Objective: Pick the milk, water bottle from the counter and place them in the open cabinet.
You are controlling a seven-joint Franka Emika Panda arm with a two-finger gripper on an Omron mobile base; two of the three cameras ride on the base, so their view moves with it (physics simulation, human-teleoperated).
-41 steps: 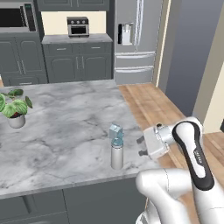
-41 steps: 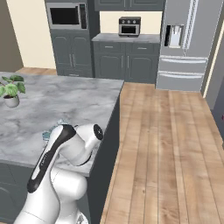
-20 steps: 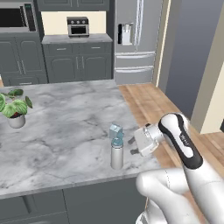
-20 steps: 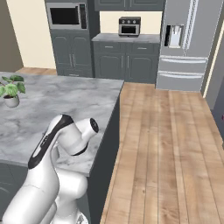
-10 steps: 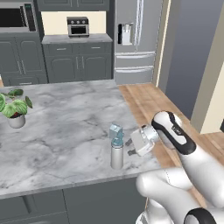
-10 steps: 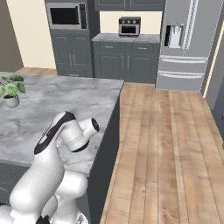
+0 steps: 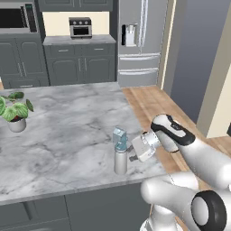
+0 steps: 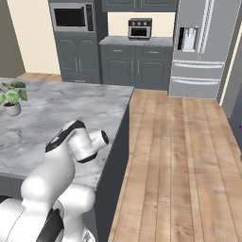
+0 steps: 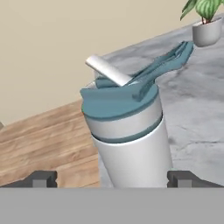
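**Bottle lined up between the jaws, milk most likely stowed**

Judging by how things lie, the task is about half done: one of the 2 items, the milk, has most likely gone into a cabinet, and the second pick is not yet made. At the far left of the left base view a potted plant [image 7: 13, 113] sits on the counter [image 7: 63, 131], well apart from the work. Moving right, the water bottle [image 7: 120, 155] stands upright near the counter's front right corner, and just beside it, to its right, the gripper [image 7: 135, 151] points at it sideways.

In the hand view the 2 fingertips [image 9: 41, 178] stand spread wide on either side of the bottle's body, not touching it (released, gripping nothing). Closing on the bottle looks like the next move, then the carry.

The bottle is a slim light grey cylinder with a teal cap and a flip-up spout. I cannot make out the milk for certain.
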